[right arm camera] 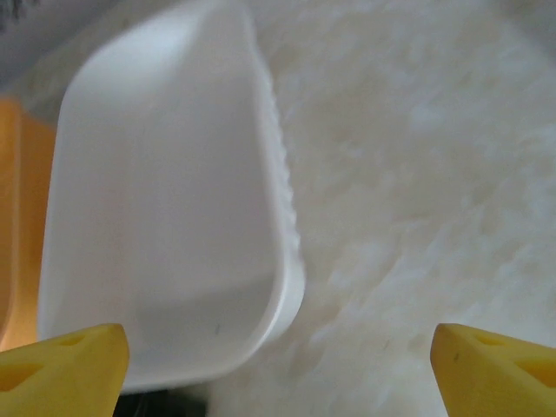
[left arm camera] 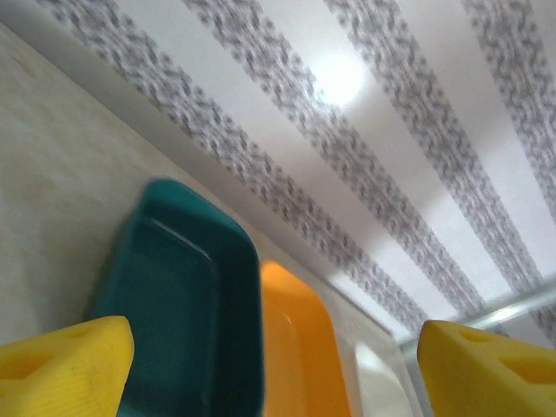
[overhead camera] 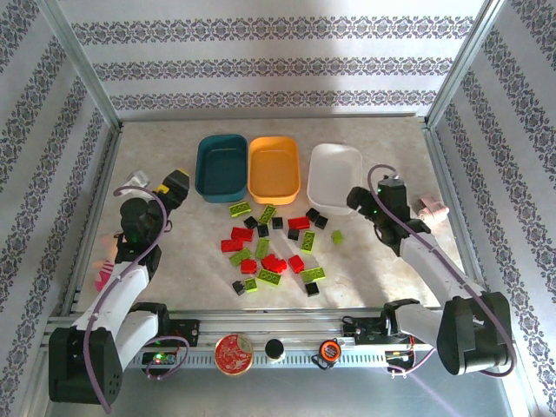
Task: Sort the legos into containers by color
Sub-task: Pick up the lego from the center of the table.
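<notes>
Three empty containers stand in a row at the back: a dark teal tray (overhead camera: pixel 221 167), an orange tray (overhead camera: pixel 274 169) and a white tray (overhead camera: pixel 334 178). Red (overhead camera: pixel 274 263), lime green (overhead camera: pixel 239 208) and black (overhead camera: pixel 314 215) legos lie scattered on the table in front of them. My left gripper (overhead camera: pixel 176 185) hovers left of the teal tray, open and empty. In the left wrist view its yellow fingers (left arm camera: pixel 65 365) frame the teal (left arm camera: pixel 174 295) and orange (left arm camera: pixel 300 347) trays. My right gripper (overhead camera: pixel 358 200) is at the white tray's near right corner, open over the tray (right arm camera: pixel 165 191) and bare table.
A round red patterned disc (overhead camera: pixel 233 354) rests on the front rail beside a black knob (overhead camera: pixel 275 349). A pink-and-white roll (overhead camera: pixel 432 208) lies near the right wall. A pink object (overhead camera: pixel 104 276) sits by the left rail. Metal frame posts and patterned walls close in the table.
</notes>
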{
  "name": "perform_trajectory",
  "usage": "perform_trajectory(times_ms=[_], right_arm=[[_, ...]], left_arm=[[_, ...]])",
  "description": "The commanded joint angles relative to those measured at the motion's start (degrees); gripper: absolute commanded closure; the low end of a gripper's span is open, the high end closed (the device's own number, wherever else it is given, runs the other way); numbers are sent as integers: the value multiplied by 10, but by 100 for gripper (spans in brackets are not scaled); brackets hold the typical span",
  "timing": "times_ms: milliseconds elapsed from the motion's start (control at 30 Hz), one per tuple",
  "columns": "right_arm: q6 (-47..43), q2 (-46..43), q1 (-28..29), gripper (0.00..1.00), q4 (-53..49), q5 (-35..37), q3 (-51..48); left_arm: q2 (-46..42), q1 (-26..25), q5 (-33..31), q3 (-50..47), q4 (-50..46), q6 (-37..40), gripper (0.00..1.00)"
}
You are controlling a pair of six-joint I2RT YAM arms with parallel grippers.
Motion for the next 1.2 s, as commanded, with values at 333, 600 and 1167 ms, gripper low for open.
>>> perform_trajectory(times_ms=[333,600,1167], right_arm=[[-16,-6,138,23,-97,-17,-44],[-51,113,147,38,-92,-19,6],[-72,154,150,76,-75,-48,21]], left_arm=[[-71,-160,29,-25,-242,68,8],[-67,-162,41,-30,-244,71,8],[-36,-165,61,-5,-272,86,8]])
